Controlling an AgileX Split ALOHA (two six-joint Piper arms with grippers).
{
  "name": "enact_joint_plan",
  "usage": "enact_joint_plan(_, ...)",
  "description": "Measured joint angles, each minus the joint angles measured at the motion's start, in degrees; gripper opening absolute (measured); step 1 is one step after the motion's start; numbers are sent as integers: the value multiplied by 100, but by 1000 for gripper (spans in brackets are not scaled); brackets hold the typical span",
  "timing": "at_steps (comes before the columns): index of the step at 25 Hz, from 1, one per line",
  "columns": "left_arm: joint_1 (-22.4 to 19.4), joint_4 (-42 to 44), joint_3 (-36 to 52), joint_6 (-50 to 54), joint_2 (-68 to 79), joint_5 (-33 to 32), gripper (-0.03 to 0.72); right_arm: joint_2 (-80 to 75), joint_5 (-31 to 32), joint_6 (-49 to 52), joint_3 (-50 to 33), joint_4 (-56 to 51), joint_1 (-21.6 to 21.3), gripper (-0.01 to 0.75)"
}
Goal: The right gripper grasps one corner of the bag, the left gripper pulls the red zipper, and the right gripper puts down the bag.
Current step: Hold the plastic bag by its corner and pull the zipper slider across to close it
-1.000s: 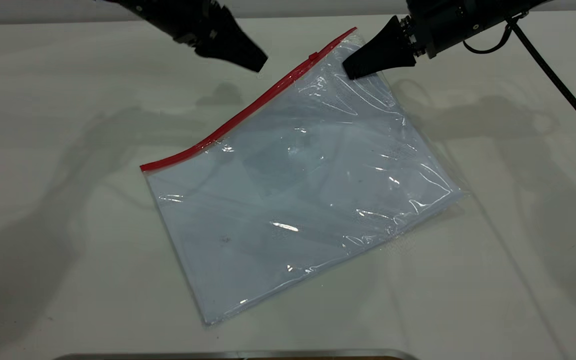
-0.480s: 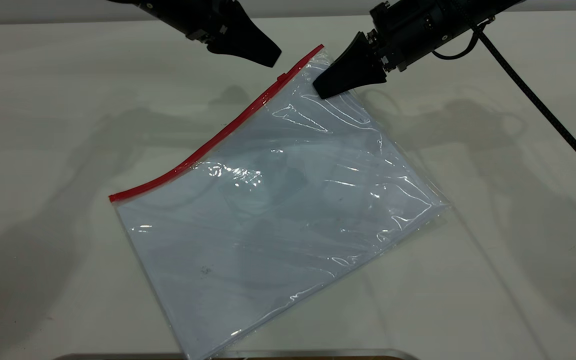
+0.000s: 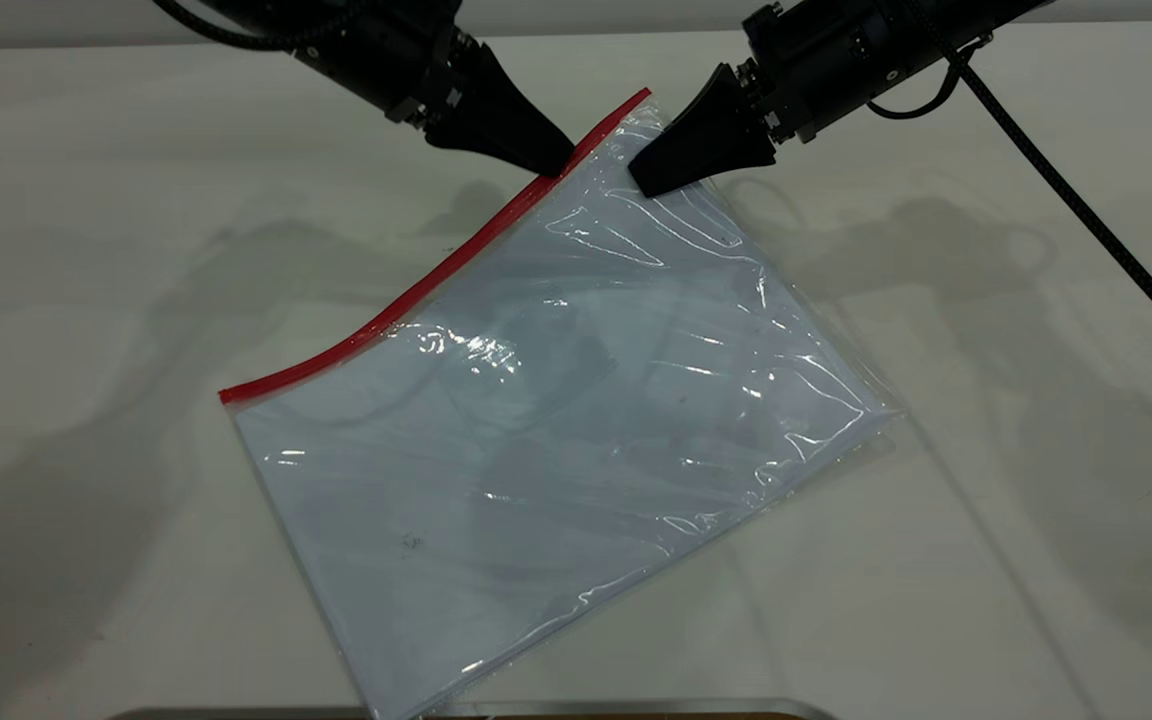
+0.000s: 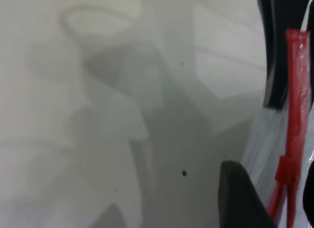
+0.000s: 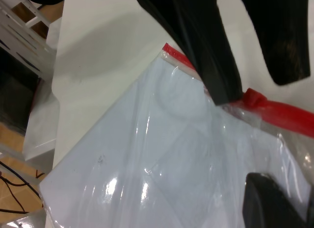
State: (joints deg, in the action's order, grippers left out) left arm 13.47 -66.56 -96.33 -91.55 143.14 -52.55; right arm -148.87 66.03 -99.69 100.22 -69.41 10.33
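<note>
The bag point(image 3: 576, 390), clear and crinkly with white sheets inside, lies slanted on the white table, its far corner raised. My right gripper point(image 3: 651, 180) is shut on that corner just beside the end of the red zipper point(image 3: 416, 290). My left gripper point(image 3: 556, 160) is open at the zipper's upper part, one finger on each side of the strip. In the left wrist view the slider tab point(image 4: 286, 169) sits between my left gripper's point(image 4: 272, 181) jaws. In the right wrist view the tab point(image 5: 255, 97) lies between the left fingers point(image 5: 206, 56), and the bag point(image 5: 147, 159) fills much of the lower view.
The right arm's black cable point(image 3: 1086, 210) runs across the table's right side. A metal edge point(image 3: 476, 710) lies along the near table border. Past the table's edge, a white rack point(image 5: 22, 37) and floor cables show in the right wrist view.
My right gripper carried the bag's corner left and a little down, then held still. My left gripper came down and right until its tips reached the red zipper.
</note>
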Motion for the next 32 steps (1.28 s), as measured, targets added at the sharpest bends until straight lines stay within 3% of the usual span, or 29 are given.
enact_joint_plan(6, 0, -109, 0, -18, 7, -2, 377, 0, 0, 0, 0, 0, 0, 34)
enact_joint_plan(16, 0, -277, 0, -115, 7, -88, 234, 0, 2, 0, 76, 13, 0, 34)
enact_joint_plan(32, 0, -298, 0, -120, 12, -133, 218, 0, 7, 0, 91, 13, 0, 34)
